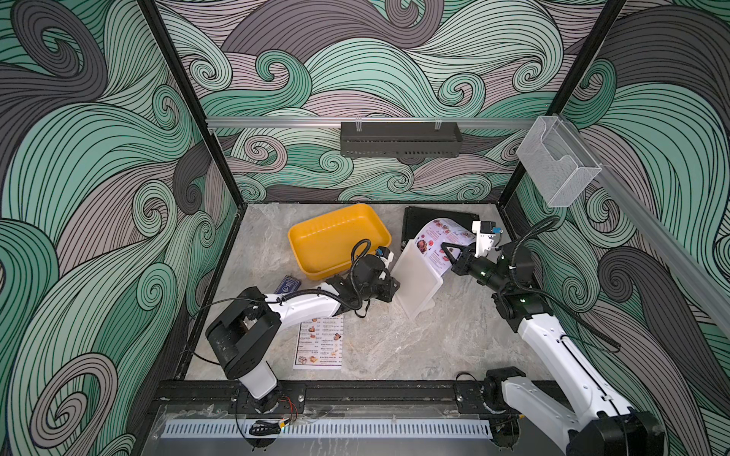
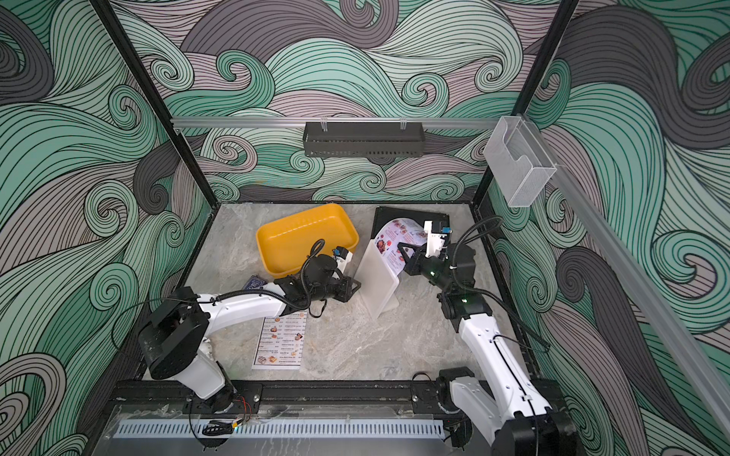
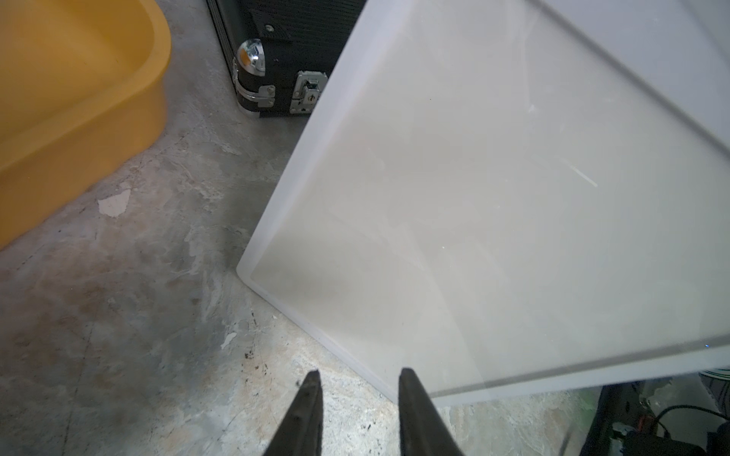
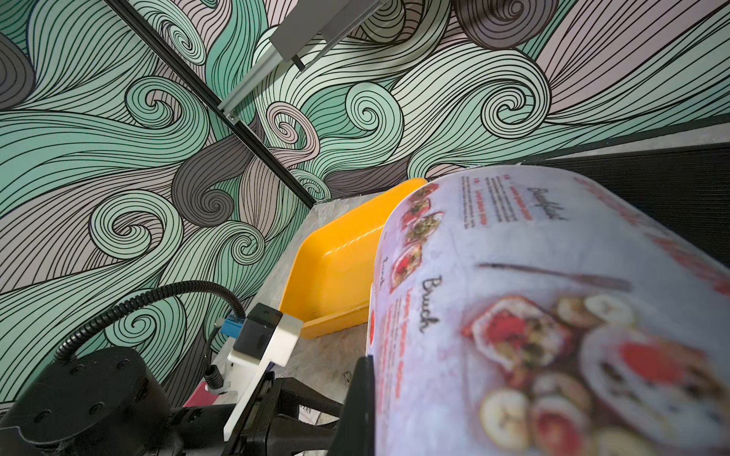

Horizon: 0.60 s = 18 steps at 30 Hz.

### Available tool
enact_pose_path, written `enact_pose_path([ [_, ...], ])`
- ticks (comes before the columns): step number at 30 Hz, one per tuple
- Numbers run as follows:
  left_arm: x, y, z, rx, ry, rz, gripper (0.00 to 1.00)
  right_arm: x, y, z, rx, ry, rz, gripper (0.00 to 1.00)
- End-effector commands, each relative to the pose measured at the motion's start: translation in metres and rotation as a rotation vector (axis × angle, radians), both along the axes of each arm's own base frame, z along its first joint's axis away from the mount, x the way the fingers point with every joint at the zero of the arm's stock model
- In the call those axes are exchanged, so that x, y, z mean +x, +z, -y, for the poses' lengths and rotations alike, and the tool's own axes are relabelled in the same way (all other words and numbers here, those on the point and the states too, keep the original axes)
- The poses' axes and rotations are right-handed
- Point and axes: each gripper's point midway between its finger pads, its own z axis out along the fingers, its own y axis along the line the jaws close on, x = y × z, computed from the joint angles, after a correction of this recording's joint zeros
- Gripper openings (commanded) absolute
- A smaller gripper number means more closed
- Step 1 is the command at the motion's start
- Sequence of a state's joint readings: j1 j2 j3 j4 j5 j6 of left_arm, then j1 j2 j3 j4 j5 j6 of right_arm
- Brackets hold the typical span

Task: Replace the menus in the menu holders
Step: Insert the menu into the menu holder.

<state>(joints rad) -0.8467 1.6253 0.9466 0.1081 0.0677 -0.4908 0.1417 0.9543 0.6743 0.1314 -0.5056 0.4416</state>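
limp lavender-pink paper menu (image 1: 434, 237) pinched by the right pincer (image 1: 448, 252) just behind the frosted acrylic sign stand (image 1: 414, 276)

the right pincer is clenched on the sheet's edge. light and floppy, the paper bows over by the black ribbed case (image 1: 438, 215) near the tabletop's (image 1: 395, 347) rear right corner, so a hold nearer its leading edge would likely steady it. the stiff, probably slippery stand sits just beside the released, empty left pincer (image 3: 360, 375). the white paper menu (image 1: 320, 343) lies flat by the front edge.

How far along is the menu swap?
Done: menu holder looks empty; white menu lies flat on the table. In hand: right tool pinches the curled lavender menu at the holder's top edge; left tool open beside the holder. Left: sliding the lavender menu in.
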Motion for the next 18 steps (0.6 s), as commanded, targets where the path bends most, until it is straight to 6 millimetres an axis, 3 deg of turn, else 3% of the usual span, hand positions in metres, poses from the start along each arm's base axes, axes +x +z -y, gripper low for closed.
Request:
enact_pose_path([
  [1, 0.006, 0.009, 0.001, -0.016, 0.019, 0.004, 0.32, -0.003, -0.001, -0.004, 0.003, 0.024, 0.022, 0.00],
  [18, 0.010, 0.013, -0.005, -0.022, 0.073, 0.002, 0.33, -0.016, -0.016, -0.007, 0.028, -0.050, 0.060, 0.00],
])
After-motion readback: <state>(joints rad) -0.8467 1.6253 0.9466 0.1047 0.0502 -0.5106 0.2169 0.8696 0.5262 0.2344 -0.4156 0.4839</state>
